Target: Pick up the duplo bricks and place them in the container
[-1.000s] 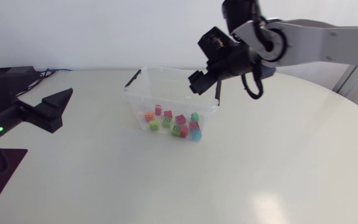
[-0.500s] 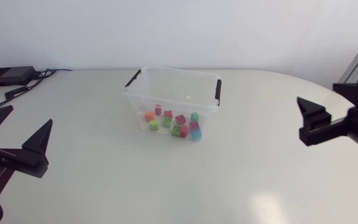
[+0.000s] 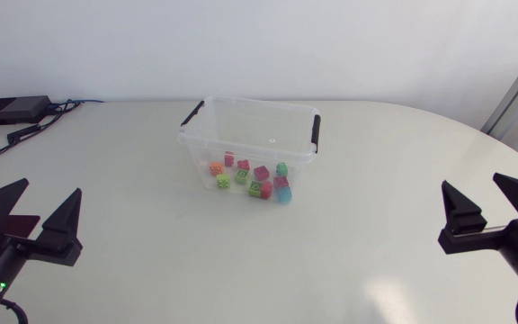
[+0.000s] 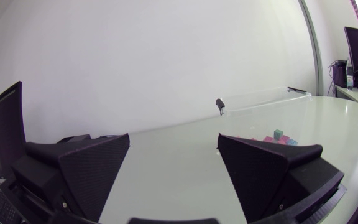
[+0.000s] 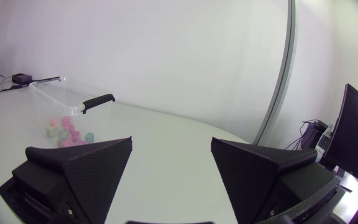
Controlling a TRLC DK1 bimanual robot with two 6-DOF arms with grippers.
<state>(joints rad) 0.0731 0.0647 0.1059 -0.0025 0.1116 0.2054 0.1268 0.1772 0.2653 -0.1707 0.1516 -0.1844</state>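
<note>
Right claw [image 3: 471,182] has left the container [image 3: 241,147] (wide open, empty).

The clear plastic container [image 3: 241,148] is placed on the round white table [image 3: 151,270], behind its middle. The small coloured duplo bricks [image 3: 252,178] are gathered inside it. The black left gripper [image 3: 48,191] is found near the table's front left edge and the black right gripper [image 3: 473,184] near its front right, both well apart from the container.
</note>
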